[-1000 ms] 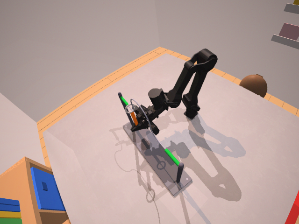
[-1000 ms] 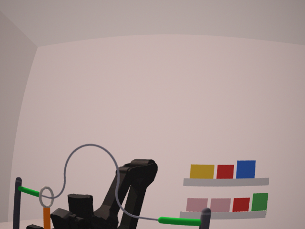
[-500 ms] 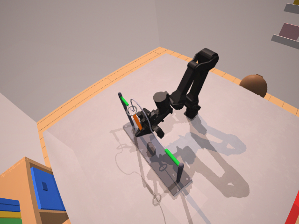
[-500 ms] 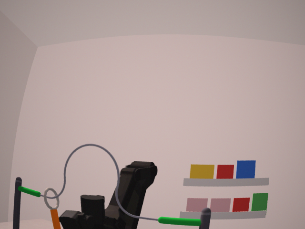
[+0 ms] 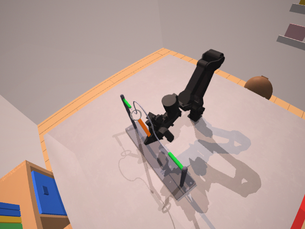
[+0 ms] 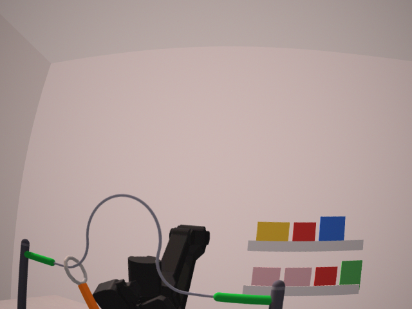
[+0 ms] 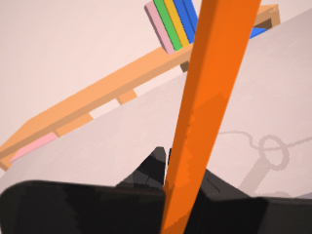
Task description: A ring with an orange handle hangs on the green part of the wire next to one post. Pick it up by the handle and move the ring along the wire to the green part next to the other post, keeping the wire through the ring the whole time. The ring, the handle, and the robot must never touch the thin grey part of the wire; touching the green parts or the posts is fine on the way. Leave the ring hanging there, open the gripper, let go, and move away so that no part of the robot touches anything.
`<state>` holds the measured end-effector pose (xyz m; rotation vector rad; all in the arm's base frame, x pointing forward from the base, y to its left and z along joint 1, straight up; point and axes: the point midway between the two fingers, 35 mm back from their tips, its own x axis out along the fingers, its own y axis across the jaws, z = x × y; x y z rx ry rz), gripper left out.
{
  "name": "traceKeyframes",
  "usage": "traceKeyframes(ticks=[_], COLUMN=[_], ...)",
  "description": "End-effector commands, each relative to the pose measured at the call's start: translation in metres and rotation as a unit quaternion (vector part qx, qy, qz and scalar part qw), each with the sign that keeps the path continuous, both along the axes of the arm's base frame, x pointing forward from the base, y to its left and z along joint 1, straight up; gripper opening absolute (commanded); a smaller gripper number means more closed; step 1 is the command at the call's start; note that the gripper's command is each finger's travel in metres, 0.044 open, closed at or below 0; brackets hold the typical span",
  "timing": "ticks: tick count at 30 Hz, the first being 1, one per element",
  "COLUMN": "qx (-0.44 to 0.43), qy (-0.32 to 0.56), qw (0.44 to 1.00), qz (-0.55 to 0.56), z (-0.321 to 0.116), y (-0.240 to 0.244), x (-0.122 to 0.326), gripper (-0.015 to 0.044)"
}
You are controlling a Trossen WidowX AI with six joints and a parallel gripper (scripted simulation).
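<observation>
Got my gripper (image 5: 148,138) (image 7: 165,154) clamped on orange handle (image 5: 144,127) (image 6: 88,295) (image 7: 210,97); ring (image 5: 131,117) (image 6: 65,270) tilted around grey wire (image 5: 150,119) (image 6: 121,195), lower left of exterior frame, just past green part (image 5: 127,103) (image 6: 40,258).

Cut off, exterior view: square orange handle (image 5: 144,127) (image 6: 88,296) (image 7: 210,97), its lower end below the bottom edge; two dark upright posts (image 5: 182,176) (image 6: 22,275), feet likewise. Cut off, wrist view: the handle's upper length, and with it the pale grey round ring (image 5: 131,118) (image 6: 67,270), outside the picture. Partly hidden, wrist view: black gripper fingertips (image 5: 147,142), behind the handle. Too small to tell, top view: any contact between ring and thin grey bent wire (image 5: 147,115) (image 6: 121,195). Cropped, top view, right edge: red object (image 5: 299,216), kind unclear.
</observation>
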<state>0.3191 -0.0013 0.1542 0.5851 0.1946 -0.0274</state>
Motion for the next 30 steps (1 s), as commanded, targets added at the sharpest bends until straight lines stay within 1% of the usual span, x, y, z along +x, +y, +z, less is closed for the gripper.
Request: traceKeyframes(ticks=[1,16,30], qx=[0.032,0.163,0.255], qy=[0.001,0.055,0.086], qw=[0.999,0.982,0.955], qz=[0.011,0.073,0.128], z=[0.014,0.045,0.072], y=[0.008,0.038,0.051], x=[-0.002,-0.022,-0.037], gripper=[-0.015,-0.015,-0.015])
